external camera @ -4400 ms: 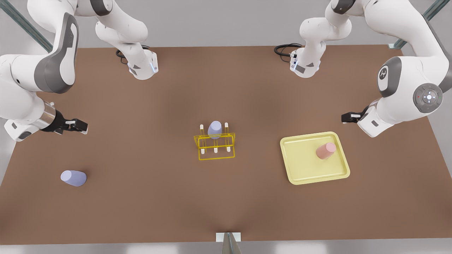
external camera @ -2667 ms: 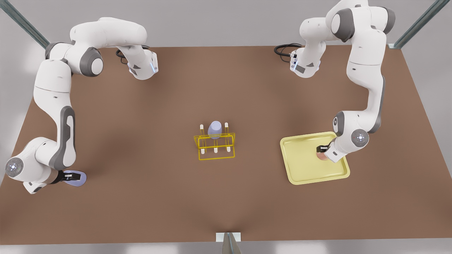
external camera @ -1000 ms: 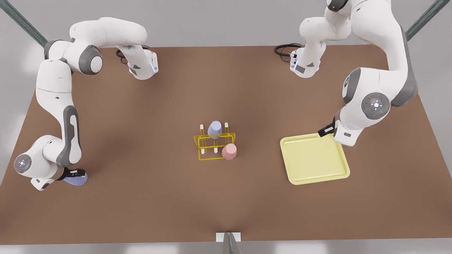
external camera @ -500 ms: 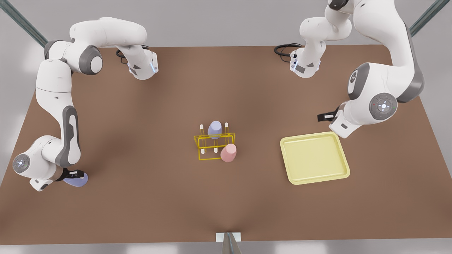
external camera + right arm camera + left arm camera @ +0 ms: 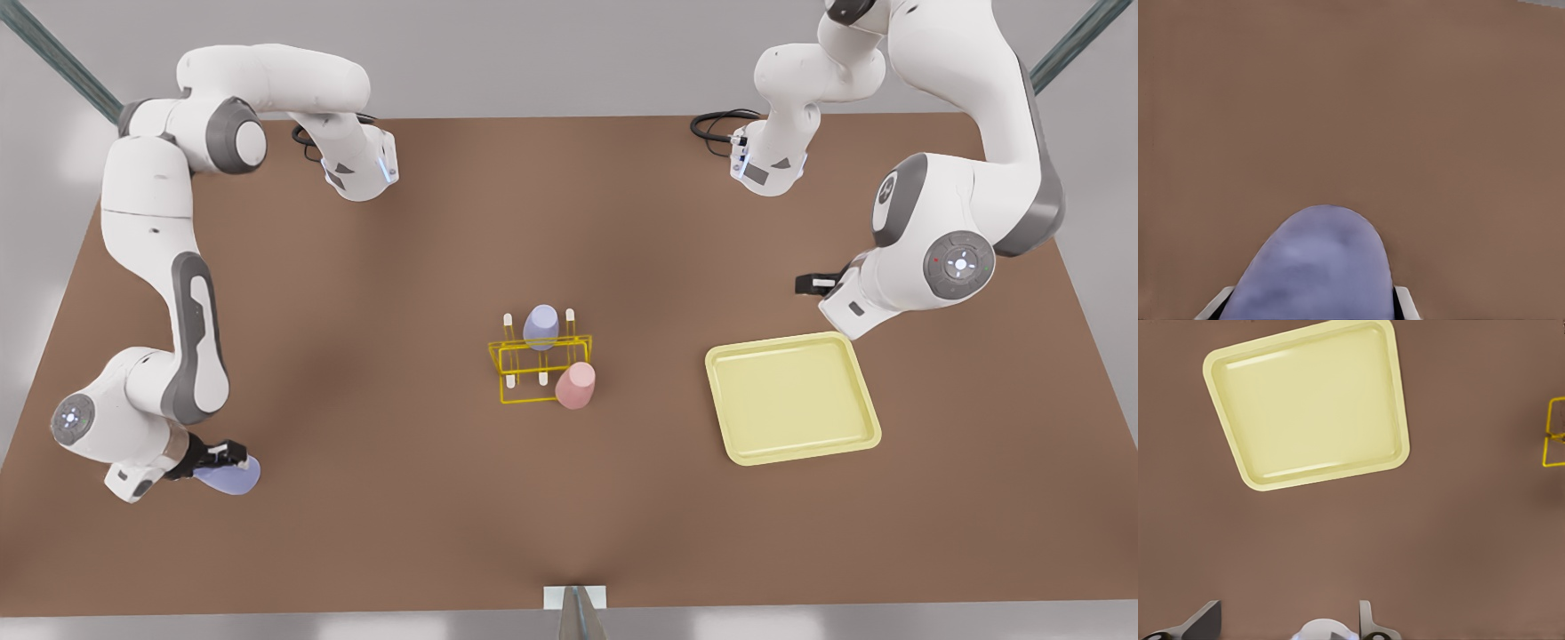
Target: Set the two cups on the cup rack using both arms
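Note:
The lavender-blue cup (image 5: 235, 476) is held near the table's front corner at the front view's left, with my right gripper (image 5: 220, 459) shut on it. It fills the right wrist view as the same cup (image 5: 1315, 267) between two fingers (image 5: 1405, 301). The pale pink cup (image 5: 575, 385) sits tilted on the near right corner of the yellow cup rack (image 5: 533, 366). A look-alike lavender cup (image 5: 540, 326) stands on a back peg. My left gripper (image 5: 813, 284) hangs open and holds nothing beyond the tray, and the left wrist view shows that gripper (image 5: 1289, 607) with the rack's edge (image 5: 1555, 433).
A flat pale-yellow tray (image 5: 791, 396) lies bare at the front view's right, seen as the same tray (image 5: 1308, 403) in the left wrist view. Both arm bases (image 5: 360, 169) stand at the far edge. A black cable (image 5: 716, 124) coils by the other base.
My right gripper has carried the lavender-blue cup a little toward the front edge and the front view's right. The left gripper barely drifted. Earlier, the pink cup went from the tray to the rack.

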You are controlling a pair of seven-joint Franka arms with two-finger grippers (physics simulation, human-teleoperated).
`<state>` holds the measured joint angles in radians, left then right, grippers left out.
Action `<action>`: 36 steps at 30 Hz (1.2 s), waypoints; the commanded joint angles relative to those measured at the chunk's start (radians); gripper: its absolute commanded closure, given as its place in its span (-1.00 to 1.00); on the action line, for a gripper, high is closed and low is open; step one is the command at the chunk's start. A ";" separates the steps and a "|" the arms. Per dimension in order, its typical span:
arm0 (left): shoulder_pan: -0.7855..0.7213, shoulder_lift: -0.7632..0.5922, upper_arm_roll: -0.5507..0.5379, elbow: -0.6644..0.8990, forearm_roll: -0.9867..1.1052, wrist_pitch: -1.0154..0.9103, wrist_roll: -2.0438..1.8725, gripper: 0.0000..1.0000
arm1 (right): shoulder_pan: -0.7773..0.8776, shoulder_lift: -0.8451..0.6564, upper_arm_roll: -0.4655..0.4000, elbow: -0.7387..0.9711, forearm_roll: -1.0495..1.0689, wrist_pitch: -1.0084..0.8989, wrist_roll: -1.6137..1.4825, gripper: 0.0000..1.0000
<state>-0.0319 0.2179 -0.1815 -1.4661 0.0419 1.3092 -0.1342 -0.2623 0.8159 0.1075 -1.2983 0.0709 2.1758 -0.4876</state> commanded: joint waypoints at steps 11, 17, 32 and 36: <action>0.001 0.001 0.001 0.024 0.003 0.001 0.105 -1.00 | 0.196 -0.041 0.095 -0.007 0.369 -0.044 0.011 -0.69; 0.000 0.001 -0.003 0.035 0.003 -0.004 0.104 -1.00 | 0.310 -0.101 0.090 -0.010 0.429 -0.172 0.179 -0.69; -0.008 0.006 -0.015 0.035 0.007 0.001 0.081 -1.00 | 0.483 -0.139 0.089 0.004 0.415 -0.338 0.320 -0.70; -0.009 0.006 -0.016 0.035 0.007 0.001 0.081 -1.00 | 0.496 -0.116 0.087 0.014 0.391 -0.338 0.320 -0.70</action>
<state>-0.0414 0.2251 -0.1970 -1.4316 0.0484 1.3103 -0.0582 0.2317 0.6966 0.1935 -1.2875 0.4745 1.8586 -0.2767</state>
